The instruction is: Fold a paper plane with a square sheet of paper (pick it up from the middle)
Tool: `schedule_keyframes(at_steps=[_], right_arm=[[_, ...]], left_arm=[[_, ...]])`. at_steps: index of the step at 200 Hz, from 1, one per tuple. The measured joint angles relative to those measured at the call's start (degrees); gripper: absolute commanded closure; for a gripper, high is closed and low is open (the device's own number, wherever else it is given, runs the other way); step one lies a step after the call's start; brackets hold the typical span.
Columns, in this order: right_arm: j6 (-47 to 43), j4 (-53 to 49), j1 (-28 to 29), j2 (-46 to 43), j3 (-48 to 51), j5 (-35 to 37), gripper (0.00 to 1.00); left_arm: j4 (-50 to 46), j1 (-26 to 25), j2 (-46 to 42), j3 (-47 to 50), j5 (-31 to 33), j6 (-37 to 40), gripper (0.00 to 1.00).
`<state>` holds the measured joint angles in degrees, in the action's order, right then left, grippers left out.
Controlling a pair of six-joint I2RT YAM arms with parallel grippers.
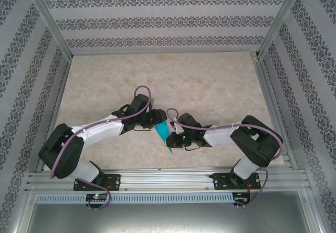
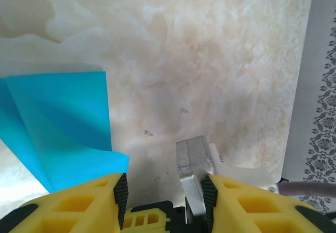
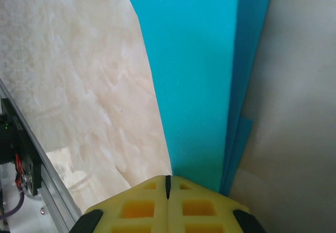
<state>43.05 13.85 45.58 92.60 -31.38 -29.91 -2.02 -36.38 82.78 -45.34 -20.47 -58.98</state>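
Observation:
The square sheet of paper [image 1: 161,131] is teal-blue and folded into overlapping layers, lying on the table between the two arms. In the right wrist view the paper [image 3: 199,75] runs straight out of my right gripper [image 3: 168,180], whose yellow jaws are pressed together on its lower edge. My left gripper [image 2: 165,191] stands open just beside the sheet, with nothing between its black pads. The paper [image 2: 58,123] lies to the left of that gripper's left finger, its bottom edge curling close to the finger. From above, the left gripper [image 1: 156,120] and right gripper [image 1: 172,138] nearly meet at the paper.
The beige marbled table top [image 1: 157,81] lies under both arms, walled by patterned panels. An aluminium rail [image 1: 168,178] runs along the near edge. A small grey metal tab [image 2: 191,157] sits against the left gripper's right finger.

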Motion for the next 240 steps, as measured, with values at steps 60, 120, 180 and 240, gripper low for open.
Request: schedule_keyframes(at_steps=[60,120,180,240], right_arm=[[-2.3,-2.4,-0.9,0.0,-0.7,-1.5,0.96],[-2.4,-2.7,-1.2,0.0,-0.8,-1.6,0.96],[-2.3,-2.8,-1.2,0.2,-0.9,-1.8,0.96],[-2.3,-2.8,-1.2,0.6,-1.0,-2.6,0.96]], left_arm=[[-1.7,0.1,-5.5,2.3,4.5,3.3,0.57],[3.6,0.1,2.4,2.6,-0.6,3.5,0.57],[8.6,0.1,8.8,2.7,-3.5,3.5,0.58],[9.0,0.1,12.9,2.7,-1.9,4.6,0.59]])
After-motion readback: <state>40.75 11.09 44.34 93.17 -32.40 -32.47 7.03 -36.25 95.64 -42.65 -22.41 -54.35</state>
